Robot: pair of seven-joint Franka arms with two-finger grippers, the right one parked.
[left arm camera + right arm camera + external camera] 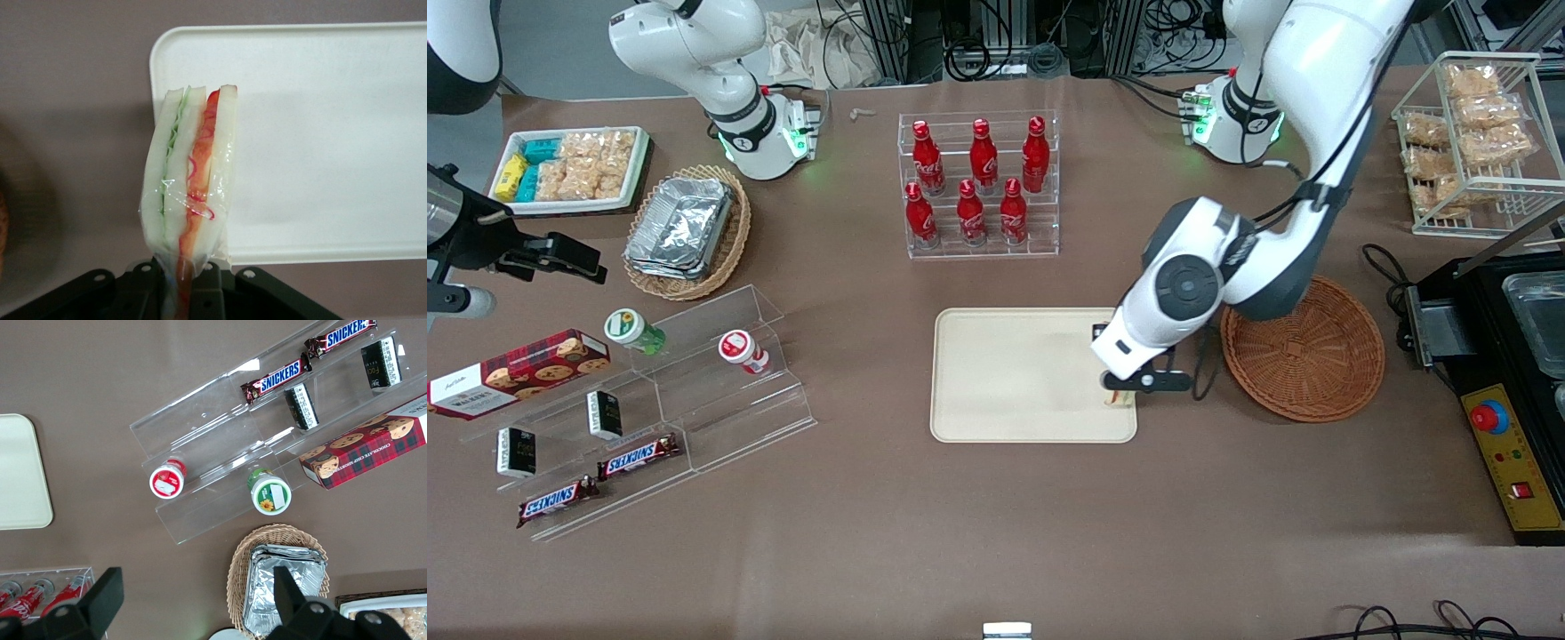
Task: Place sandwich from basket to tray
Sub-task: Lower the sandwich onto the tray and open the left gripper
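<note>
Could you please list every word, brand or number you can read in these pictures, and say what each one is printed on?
"SNICKERS": on two chocolate bars on the clear acrylic step display.
"Walkers": on the red tartan cookie box, barely legible.
"CHOCOLATE CHIP SHORTBREAD": along that box's edge, small and uncertain.
Unreadable: script on the red bottles, small black boxes, two cup lids.
None on the wrapped sandwich held by the gripper, or on the tray.

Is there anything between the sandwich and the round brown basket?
Only bare brown table, with a dark cable hanging from the arm, seen in the front view. The gripper holds the sandwich over the tray edge nearest the basket.
</note>
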